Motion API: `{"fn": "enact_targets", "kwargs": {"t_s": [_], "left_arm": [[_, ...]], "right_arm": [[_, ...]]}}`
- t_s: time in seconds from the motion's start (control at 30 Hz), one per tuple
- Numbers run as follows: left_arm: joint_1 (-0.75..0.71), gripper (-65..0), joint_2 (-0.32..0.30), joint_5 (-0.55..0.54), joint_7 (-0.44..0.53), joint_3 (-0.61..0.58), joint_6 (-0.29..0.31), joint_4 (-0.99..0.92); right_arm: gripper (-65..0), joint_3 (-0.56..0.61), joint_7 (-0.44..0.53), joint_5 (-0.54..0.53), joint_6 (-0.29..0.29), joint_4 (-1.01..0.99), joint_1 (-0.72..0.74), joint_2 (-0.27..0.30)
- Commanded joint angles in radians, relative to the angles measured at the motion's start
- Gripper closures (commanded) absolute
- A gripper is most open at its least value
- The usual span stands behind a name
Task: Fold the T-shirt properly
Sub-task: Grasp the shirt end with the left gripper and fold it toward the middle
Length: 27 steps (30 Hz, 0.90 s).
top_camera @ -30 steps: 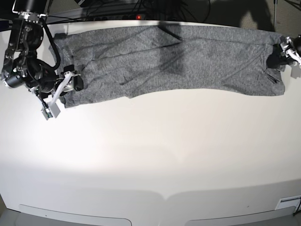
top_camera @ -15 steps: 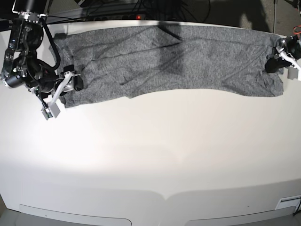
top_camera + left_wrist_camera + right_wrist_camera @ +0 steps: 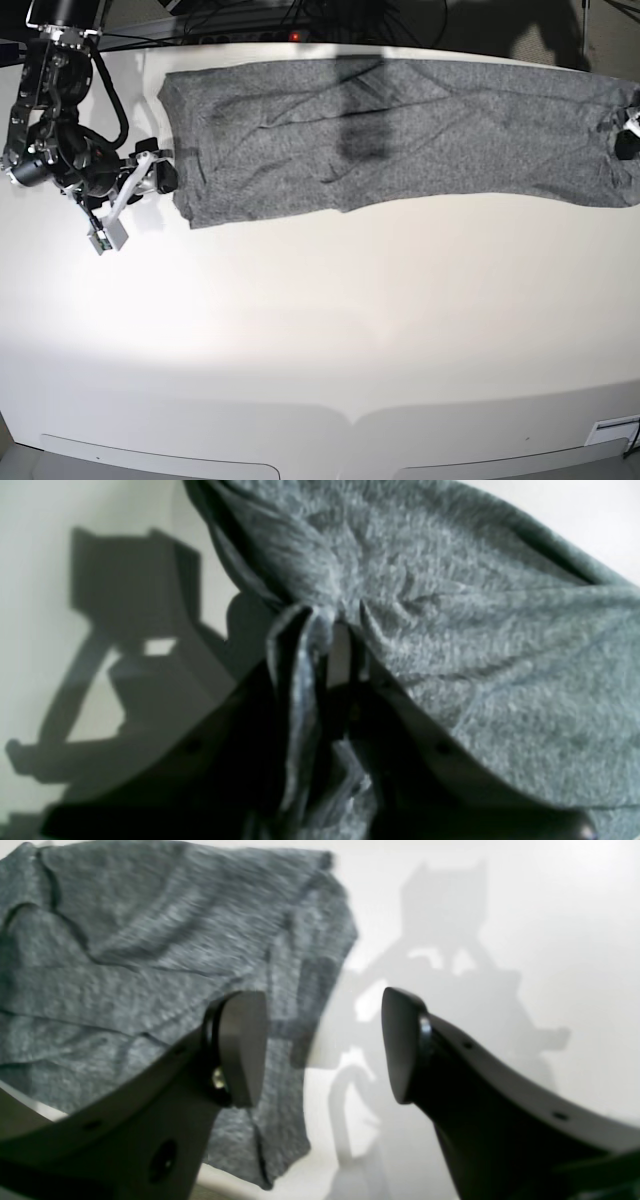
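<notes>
T-shirt (image 3: 400,130) stretched long across counter (image 3: 320,340) at 12 o'clock. Left claw (image 3: 335,645) clenched on bunched cloth at 3 o'clock end. Right claw (image 3: 320,1045) spread, empty, beside 9 o'clock end. Risk: one-sided pull drags shirt off counter, cloth slips from pinch.

A white table (image 3: 320,330) fills the view (dark cables (image 3: 300,15) behind its far edge).
</notes>
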<state>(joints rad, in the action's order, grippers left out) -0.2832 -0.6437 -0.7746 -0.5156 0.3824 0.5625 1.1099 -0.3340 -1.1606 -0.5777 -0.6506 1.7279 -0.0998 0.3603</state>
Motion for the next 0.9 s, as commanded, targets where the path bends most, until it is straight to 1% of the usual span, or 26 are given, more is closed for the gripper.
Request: {"fn": "enact_targets", "kwargs": {"t_s": [0.0,0.07,0.13,0.23,0.3,0.33,0.4,0.47,0.57,0.67,0.73,0.87], "left_arm": [[0.004,0.0,-0.034,-0.012,0.019,0.011,0.002,0.011],[0.003,0.0,-0.042,-0.038,-0.011,0.011,0.002,0.028],[0.003,0.0,-0.044,-0.077,-0.081,0.019,0.002,0.068],[-0.007,0.0,-0.043,-0.138,-0.186,0.024,0.002,0.175],[-0.037,0.0,-0.037,-0.19,-0.227,0.024,-0.006,0.267],[-0.056,0.0,-0.033,-0.206,-0.233,0.024,-0.027,0.318],[-0.099,0.0,-0.015,-0.195,-0.248,0.024,-0.097,0.429],[-0.135,0.0,0.02,-0.192,-0.281,0.024,-0.152,0.538],[-0.179,0.0,0.1,-0.183,-0.289,0.023,-0.182,0.679],[-0.216,0.0,0.193,-0.208,-0.247,0.017,-0.181,0.775],[-0.23,0.0,0.245,-0.215,-0.232,-0.01,-0.181,0.813],[-0.228,0.0,0.31,-0.196,-0.21,-0.122,-0.181,0.822]], "right_arm": [[-36.2,-0.006,0.008,-0.009,0.0,0.015,0.013,0.016],[-36.2,-0.006,0.008,-0.009,0.0,0.015,0.013,0.016],[-36.2,-0.006,0.008,-0.009,0.0,0.015,0.013,0.016],[-36.2,-0.006,0.008,-0.009,0.0,0.015,0.013,0.016],[-36.2,-0.006,0.006,-0.009,0.0,0.015,0.013,0.016],[-36.2,-0.006,0.005,-0.009,0.0,0.015,0.013,0.016],[-36.2,-0.006,0.005,-0.009,0.0,0.015,0.013,0.016],[-36.2,-0.006,0.005,-0.009,0.0,0.015,0.013,0.016],[-36.2,-0.006,0.005,-0.009,0.0,0.015,0.013,0.016],[-36.2,-0.006,0.005,-0.009,0.0,0.015,0.013,0.016],[-36.2,-0.006,0.005,-0.009,0.0,0.015,0.013,0.016],[-36.2,-0.006,0.005,-0.009,-0.001,0.015,0.013,0.016]]}}
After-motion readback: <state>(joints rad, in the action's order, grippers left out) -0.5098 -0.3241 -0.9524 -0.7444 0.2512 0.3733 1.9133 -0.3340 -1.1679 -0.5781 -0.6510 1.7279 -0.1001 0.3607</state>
